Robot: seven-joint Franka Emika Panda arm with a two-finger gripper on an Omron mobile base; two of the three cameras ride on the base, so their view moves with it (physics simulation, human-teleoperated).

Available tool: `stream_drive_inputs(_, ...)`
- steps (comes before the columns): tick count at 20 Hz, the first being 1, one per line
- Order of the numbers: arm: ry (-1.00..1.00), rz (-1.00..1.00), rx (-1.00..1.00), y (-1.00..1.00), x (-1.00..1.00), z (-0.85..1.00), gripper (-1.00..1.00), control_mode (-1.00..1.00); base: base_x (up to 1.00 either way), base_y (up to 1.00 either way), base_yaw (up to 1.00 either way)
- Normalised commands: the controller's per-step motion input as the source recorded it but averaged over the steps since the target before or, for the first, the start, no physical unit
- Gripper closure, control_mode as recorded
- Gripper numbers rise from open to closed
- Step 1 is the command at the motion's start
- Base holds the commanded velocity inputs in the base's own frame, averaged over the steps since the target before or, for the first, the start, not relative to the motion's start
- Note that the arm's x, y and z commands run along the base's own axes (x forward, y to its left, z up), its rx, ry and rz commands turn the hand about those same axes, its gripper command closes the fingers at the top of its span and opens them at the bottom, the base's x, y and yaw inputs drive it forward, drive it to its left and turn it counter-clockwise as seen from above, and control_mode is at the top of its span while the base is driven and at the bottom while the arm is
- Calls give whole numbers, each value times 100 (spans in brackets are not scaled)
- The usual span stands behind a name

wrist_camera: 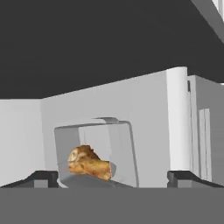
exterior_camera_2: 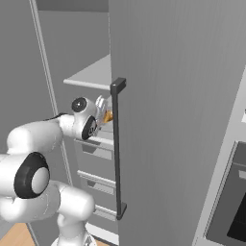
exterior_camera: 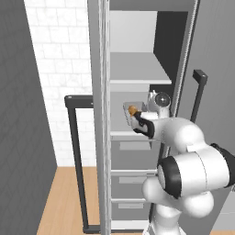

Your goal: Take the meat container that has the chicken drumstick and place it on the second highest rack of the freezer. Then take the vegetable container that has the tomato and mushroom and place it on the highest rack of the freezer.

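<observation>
The freezer point(exterior_camera: 98, 55) stands open. A clear meat container point(exterior_camera: 129, 111) with the golden-brown chicken drumstick point(exterior_camera: 132, 110) rests on the second highest rack point(exterior_camera: 123, 134), just under the highest rack point(exterior_camera: 137, 69). My gripper point(exterior_camera: 137, 118) reaches onto that shelf right beside the container. In the hand view the container point(wrist_camera: 120, 144) and drumstick point(wrist_camera: 89, 163) lie close ahead of my gripper point(wrist_camera: 112, 177); its fingertips point(wrist_camera: 41, 177) stand wide apart on either side, open, with gaps to the container walls. From the right the drumstick point(exterior_camera_2: 108, 116) peeks past the hand point(exterior_camera_2: 98, 111). The vegetable container is out of view.
Drawers point(exterior_camera: 131, 179) fill the freezer below the shelf. An open door with a dark bar handle point(exterior_camera: 75, 160) stands to the left, and another door with a handle point(exterior_camera_2: 117, 149) hangs close to the right of my arm. A black-fronted oven point(exterior_camera_2: 230, 211) sits at far right.
</observation>
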Motion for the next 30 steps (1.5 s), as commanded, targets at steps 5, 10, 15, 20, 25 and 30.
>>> stream_drive_inputs(5, 0, 1, -2, -1, -77, 20, -100, -100, 0, 0, 0)
stream_drive_inputs(10, 0, 1, -2, 0, -66, 22, -100, -100, 0, 0, 0)
stream_drive_inputs(15, 0, 1, 0, -3, -65, 34, -100, -100, 0, 0, 0)
stream_drive_inputs(20, 0, 0, 0, 3, -35, 49, -100, -100, 0, 0, 0)
stream_drive_inputs(25, 3, 1, -1, 0, -33, 53, -100, -100, 0, 0, 0)
stream_drive_inputs(30, 1, 1, -3, 0, -33, 51, -100, -100, 0, 0, 0)
